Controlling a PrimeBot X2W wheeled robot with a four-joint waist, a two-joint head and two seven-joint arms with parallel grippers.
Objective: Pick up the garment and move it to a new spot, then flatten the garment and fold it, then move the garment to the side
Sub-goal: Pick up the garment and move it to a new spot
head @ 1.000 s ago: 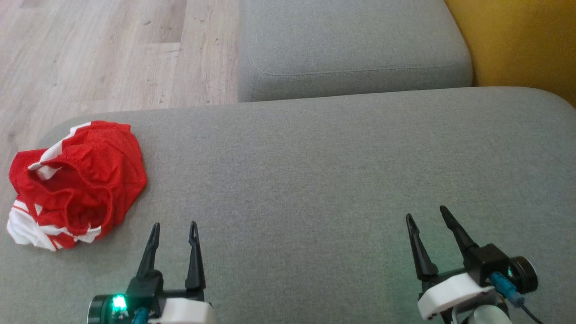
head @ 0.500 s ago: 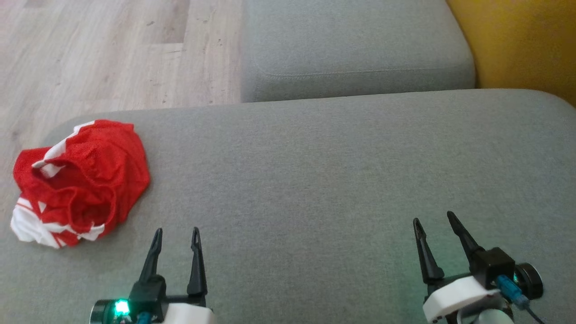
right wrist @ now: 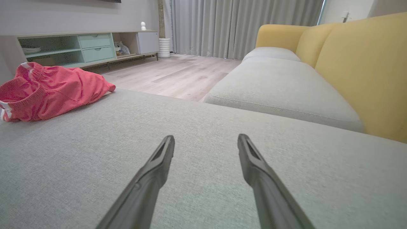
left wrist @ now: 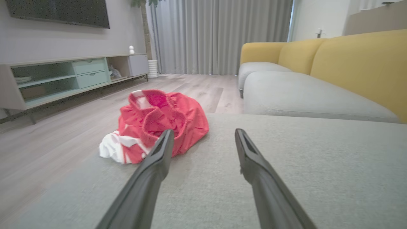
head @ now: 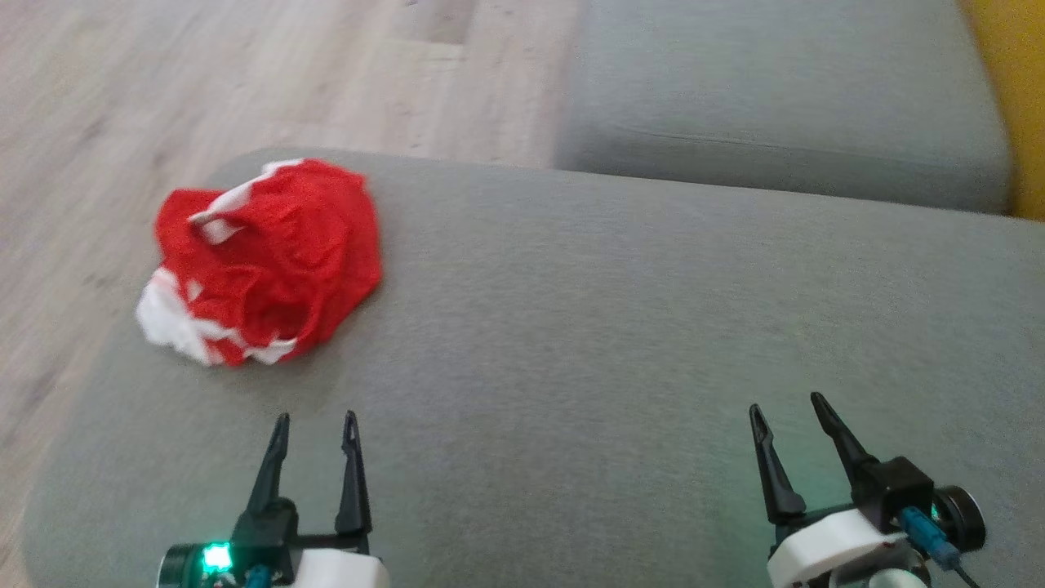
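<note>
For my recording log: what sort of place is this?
Most likely a home living room: a yellow-backed sofa, a wall-mounted television above a low media console, and floor-length curtains.

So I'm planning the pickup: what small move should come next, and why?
Probably reach the left gripper forward and to its left toward the garment. It lies crumpled near the left corner of the grey cushion; both grippers are open and empty, and the left sits nearer than the right gripper.
</note>
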